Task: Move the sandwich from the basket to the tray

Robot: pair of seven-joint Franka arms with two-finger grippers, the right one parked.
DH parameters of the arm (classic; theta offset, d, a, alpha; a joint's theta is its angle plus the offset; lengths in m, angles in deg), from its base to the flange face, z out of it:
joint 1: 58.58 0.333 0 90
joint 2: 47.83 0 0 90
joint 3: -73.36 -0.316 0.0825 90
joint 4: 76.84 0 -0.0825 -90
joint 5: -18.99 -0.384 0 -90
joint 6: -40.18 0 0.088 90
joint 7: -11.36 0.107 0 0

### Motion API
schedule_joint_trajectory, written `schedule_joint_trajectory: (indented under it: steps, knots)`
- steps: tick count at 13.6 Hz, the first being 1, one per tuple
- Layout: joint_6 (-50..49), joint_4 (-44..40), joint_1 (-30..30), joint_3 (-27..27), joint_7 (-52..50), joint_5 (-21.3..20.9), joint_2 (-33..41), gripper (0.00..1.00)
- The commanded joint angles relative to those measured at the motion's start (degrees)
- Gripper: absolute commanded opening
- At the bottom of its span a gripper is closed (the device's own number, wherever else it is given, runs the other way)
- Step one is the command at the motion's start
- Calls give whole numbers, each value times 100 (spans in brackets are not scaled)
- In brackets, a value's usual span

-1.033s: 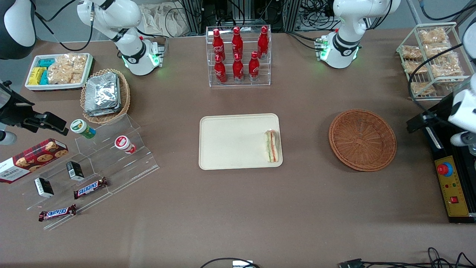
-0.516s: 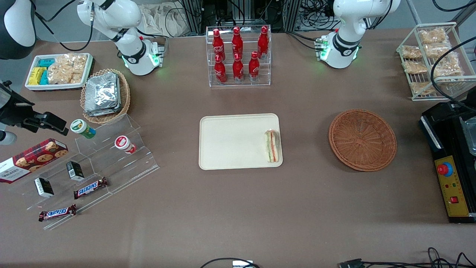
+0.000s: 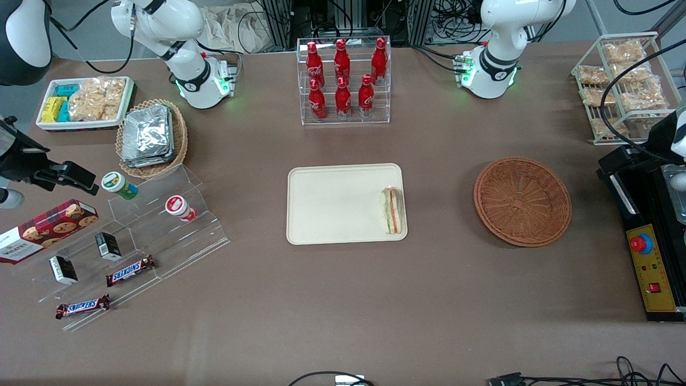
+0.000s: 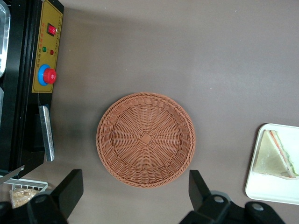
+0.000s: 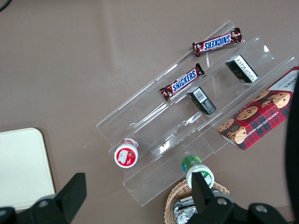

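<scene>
Sandwich (image 3: 391,210) on the tray (image 3: 332,203), basket (image 3: 522,201) bare, my pincer (image 4: 134,179) spread and holding nothing

The sandwich lies at the tray edge nearest the basket, long axis running near to far; I hang high by the basket at the working arm's end, so the sandwich sits well off toward the parked arm's end, and I judge the job done

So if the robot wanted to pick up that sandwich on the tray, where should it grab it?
Probably from above, with the jaws closing on the two flat bread faces of the sandwich. It lies at the edge of the tray nearest the basket, striped filling facing up. The gripper is open, high above the basket.
</scene>
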Motion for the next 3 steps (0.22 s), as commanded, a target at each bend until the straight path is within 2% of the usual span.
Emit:
schedule_joint_trajectory:
  steps: [1,3]
  knots:
    - [-96,-139,81,72,-58,-38,-37,100]
    - [-271,-218,46,72,-32,-56,-37,100]
